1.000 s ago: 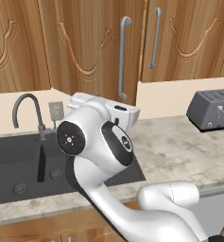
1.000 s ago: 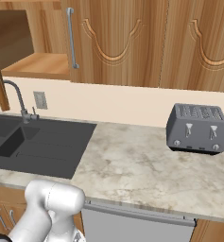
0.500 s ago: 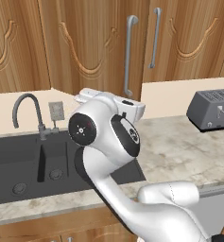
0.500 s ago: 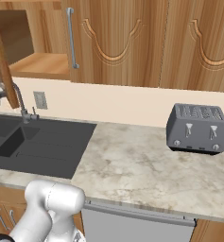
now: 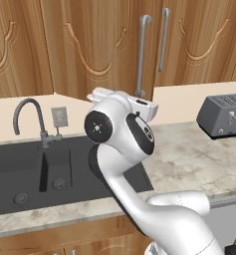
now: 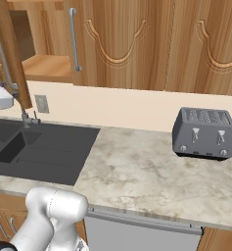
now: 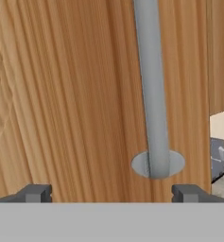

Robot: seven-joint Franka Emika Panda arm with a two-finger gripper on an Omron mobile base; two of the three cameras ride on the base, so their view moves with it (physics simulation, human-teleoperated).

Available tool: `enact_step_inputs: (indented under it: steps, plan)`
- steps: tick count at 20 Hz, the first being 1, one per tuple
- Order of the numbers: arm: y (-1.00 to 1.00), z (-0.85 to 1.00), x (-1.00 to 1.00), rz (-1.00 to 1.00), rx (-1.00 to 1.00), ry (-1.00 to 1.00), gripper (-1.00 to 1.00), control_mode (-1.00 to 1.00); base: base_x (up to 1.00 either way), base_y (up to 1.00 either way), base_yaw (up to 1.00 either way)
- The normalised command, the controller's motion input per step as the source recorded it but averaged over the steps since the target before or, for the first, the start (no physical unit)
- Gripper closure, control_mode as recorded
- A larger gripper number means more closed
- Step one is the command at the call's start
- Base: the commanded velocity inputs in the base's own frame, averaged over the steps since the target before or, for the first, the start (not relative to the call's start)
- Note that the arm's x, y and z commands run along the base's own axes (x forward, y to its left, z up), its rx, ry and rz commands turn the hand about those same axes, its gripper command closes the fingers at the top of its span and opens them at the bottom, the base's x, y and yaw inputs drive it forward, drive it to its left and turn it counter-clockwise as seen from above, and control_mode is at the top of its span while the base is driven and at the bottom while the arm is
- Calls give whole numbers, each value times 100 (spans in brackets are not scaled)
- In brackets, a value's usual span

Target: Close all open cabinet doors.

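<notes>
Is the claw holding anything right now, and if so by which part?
Nothing is held. The claw is open, its fingertips spread either side of the open cabinet door's bar handle, not closed on it.

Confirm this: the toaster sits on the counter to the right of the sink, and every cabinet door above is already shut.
Not quite. The toaster does sit on the counter right of the sink, but one cabinet door above the sink stands open, swung outward, with the shelf inside exposed. The right base view shows it. In the hand view the gripper faces that door's handle.
</notes>
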Motion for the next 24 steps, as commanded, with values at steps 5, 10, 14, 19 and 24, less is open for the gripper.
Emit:
enact_step_inputs:
  steps: [5, 10, 14, 19, 24]
  plan:
    - [-15, -9, 44, 3, 0, -4, -100, -100, 0, 0, 0]
    - [-17, -3, 59, 5, 1, -2, -100, -100, 0, 0, 0]
    - [-18, -1, 64, 8, 1, 0, -100, -100, 0, 0, 0]
    - [-16, -5, 58, 9, 0, -1, -100, -100, 0, 0, 0]
    - [-4, -14, 49, 10, 0, -3, -100, -100, 0, 0, 0]
